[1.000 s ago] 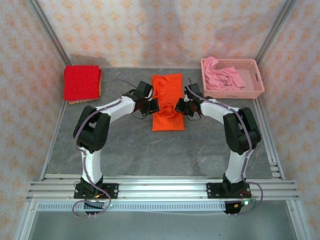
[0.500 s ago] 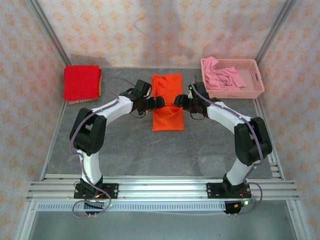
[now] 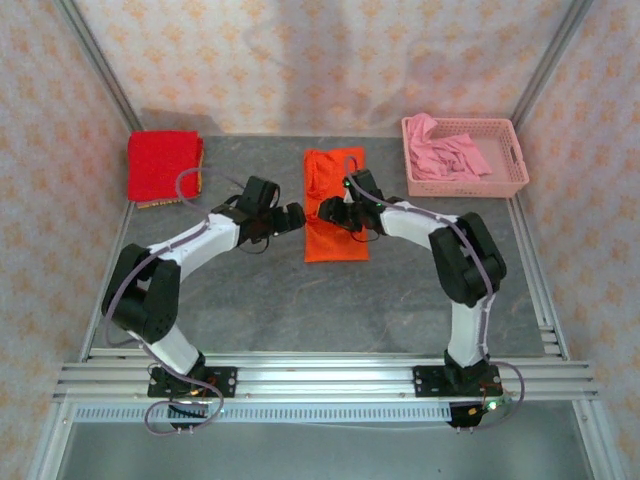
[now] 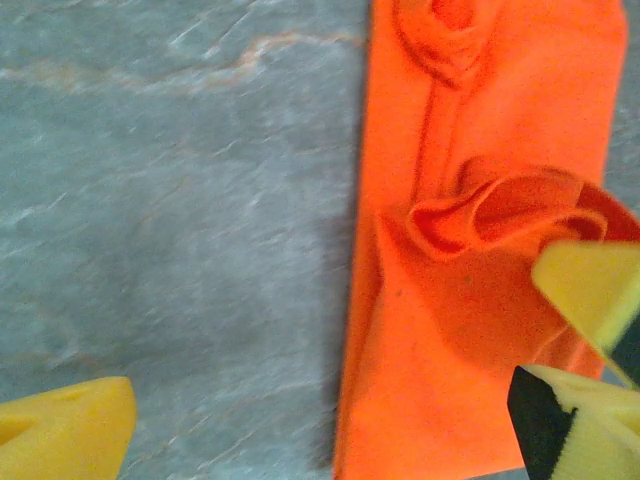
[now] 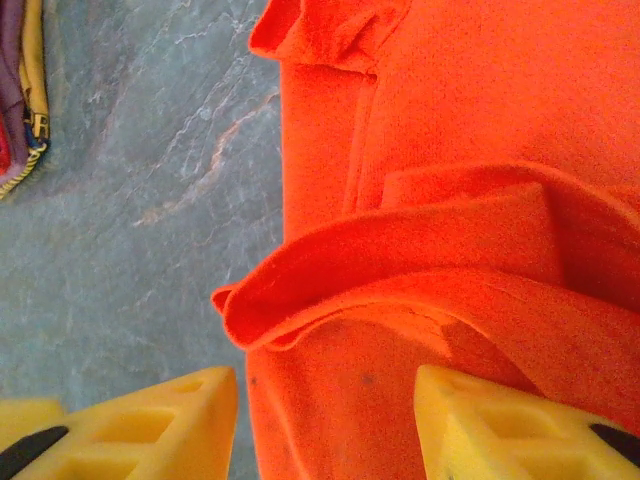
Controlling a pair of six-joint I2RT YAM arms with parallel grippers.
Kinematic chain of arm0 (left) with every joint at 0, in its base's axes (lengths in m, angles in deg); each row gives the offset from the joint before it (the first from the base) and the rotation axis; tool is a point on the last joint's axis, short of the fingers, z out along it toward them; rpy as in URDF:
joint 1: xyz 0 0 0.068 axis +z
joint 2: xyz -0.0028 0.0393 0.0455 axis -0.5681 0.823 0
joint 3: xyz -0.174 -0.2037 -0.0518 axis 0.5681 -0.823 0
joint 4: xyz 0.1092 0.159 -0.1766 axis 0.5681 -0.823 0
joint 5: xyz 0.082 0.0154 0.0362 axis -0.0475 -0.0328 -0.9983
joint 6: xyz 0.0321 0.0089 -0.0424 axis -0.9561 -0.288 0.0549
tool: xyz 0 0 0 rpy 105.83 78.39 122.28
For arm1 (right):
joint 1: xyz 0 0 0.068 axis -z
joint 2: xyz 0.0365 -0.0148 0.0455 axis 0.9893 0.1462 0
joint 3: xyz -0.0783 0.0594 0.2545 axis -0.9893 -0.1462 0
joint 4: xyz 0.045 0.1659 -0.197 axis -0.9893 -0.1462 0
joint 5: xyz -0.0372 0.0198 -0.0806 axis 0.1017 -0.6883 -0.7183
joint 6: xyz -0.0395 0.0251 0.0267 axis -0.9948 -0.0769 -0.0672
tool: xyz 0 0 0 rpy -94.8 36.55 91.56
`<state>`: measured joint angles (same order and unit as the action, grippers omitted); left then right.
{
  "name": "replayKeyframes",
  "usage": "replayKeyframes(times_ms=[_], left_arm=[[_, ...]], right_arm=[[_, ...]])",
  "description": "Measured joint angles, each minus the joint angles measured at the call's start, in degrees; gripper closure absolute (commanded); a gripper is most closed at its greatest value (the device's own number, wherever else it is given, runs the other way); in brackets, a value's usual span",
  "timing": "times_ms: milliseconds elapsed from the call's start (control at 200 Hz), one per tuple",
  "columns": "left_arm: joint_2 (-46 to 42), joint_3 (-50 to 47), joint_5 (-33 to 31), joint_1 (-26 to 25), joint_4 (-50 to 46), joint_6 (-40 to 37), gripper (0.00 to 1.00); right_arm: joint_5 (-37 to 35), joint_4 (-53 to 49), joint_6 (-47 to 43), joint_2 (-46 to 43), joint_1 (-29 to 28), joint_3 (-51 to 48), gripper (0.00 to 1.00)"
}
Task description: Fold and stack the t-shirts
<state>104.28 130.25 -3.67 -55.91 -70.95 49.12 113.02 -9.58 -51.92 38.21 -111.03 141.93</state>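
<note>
Grey stone-patterned tabletop (image 3: 250, 290) inside papered walls carries the work. Left hand (image 3: 293, 217) hangs spread wide just off the left edge of the orange t-shirt (image 3: 335, 243), gripping nothing. Right hand (image 3: 327, 211) hovers over the shirt's middle, its fingers parted with no cloth nipped between them and a loose raised fold lying just beyond them.

The shirt lies as a narrow strip running near to far, midway between the two arms, likely so that each can work one side. The rumpled fold at its middle looks to need flattening before the next fold.

Far left, the red t-shirt (image 3: 163, 167) sits as a neat folded square, the top of the stack, well apart from the orange one. Far right stands a pink basket (image 3: 515, 182) with pink cloth (image 3: 450, 155) bunched inside.

Count: two hands, one orange t-shirt and one stack on the tabletop, one basket.
</note>
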Motion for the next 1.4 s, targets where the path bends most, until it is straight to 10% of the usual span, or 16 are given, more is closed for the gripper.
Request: replayKeyframes(times_ms=[650, 1396], left_arm=[[-1.01, -4.13, 2.73, -0.02, 4.42, 0.31, 0.07], [14.03, 3.96, 7.96, -7.21, 4.55, 2.19, 0.92]], right_arm=[[-3.52, -3.30, -2.58, 5.27, 6.47, 10.32, 0.46], [-3.45, -6.82, -6.73, -5.84, 7.72, -11.96, 0.89]])
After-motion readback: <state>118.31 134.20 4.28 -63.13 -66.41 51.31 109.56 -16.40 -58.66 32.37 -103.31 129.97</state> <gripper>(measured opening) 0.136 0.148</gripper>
